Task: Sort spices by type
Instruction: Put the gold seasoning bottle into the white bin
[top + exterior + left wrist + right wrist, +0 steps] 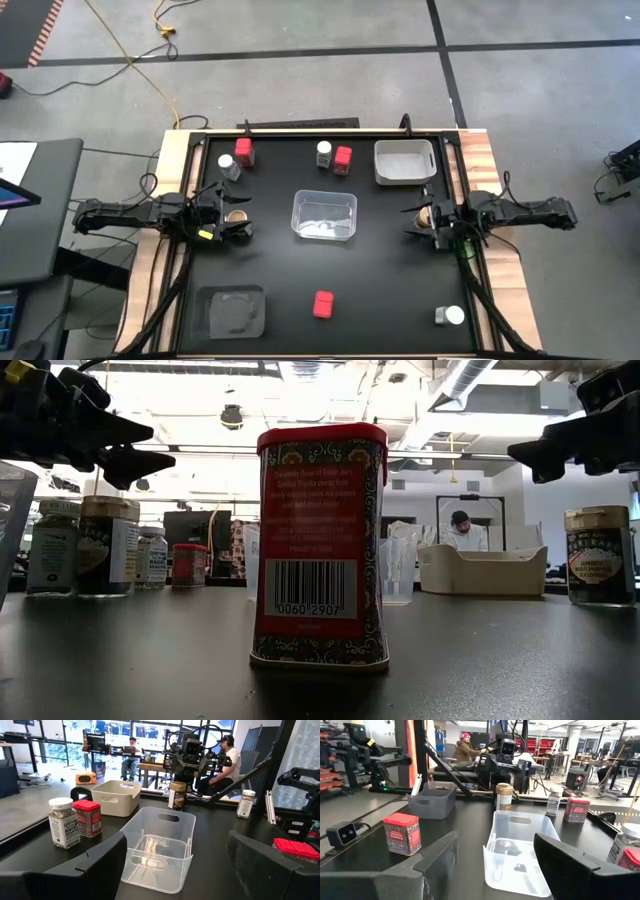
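Both grippers, left (240, 218) and right (412, 222), hover open and empty, each just above a tan-brown jar (237, 216) near opposite counter (390, 290) edges.

Three red spice tins (323, 305), three white-lidded clear jars (324, 153), two tan jars (237, 216), three trays (325, 216)

Upright spices: red tins (323, 305), white-lidded clear jars (324, 153), tan-brown jars (237, 217), scattered
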Robot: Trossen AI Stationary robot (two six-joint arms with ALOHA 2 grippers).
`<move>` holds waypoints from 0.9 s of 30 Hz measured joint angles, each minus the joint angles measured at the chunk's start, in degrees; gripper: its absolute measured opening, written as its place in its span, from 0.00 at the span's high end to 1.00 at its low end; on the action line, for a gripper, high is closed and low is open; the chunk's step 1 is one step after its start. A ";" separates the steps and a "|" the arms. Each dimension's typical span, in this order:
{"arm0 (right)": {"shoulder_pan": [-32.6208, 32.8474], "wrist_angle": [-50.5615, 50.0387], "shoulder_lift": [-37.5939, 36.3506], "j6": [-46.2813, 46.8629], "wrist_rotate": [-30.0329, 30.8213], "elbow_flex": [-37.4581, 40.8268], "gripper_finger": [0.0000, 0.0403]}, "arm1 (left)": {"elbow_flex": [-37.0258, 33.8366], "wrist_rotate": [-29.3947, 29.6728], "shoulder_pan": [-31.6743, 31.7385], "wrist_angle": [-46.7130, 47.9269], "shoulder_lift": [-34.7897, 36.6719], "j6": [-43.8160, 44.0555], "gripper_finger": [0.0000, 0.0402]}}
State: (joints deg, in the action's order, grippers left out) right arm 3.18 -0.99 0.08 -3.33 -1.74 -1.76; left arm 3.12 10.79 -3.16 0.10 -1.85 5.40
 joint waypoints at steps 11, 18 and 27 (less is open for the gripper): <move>-0.06 0.44 0.00 -0.15 0.13 0.02 0.28 | 0.00 0.00 0.00 0.02 0.00 -0.01 0.19; -0.06 2.66 0.02 1.79 0.20 -0.08 0.28 | 0.00 0.01 -0.01 0.01 -0.01 0.00 0.19; -0.09 1.03 2.73 3.06 11.64 -14.99 0.28 | 0.02 0.00 -0.02 0.02 0.00 0.00 0.19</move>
State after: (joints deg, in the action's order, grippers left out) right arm 3.08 0.04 2.81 -0.27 9.90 -16.75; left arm 3.13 10.79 -3.18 0.11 -1.85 5.40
